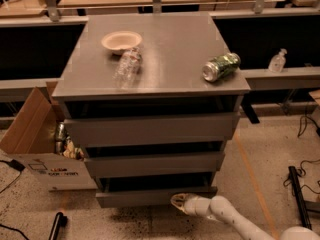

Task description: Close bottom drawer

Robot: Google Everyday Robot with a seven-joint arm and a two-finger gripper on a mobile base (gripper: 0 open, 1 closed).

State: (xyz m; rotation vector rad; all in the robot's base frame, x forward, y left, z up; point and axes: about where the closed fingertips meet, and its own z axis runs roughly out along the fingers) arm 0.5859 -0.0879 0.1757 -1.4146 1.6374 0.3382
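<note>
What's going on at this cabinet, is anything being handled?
A robot arm reaches in from the lower right, its tool low at the front of the bottom drawer of the grey cabinet. That drawer stands partly pulled out, with a dark gap above its front panel, so it is not yet shut. On the cabinet top lie a paper bowl, a clear plastic bottle and a green can.

Dim warm light, end effector (pixel 177 201) pale beside the shadowed bottom drawer (pixel 145 197).
</note>
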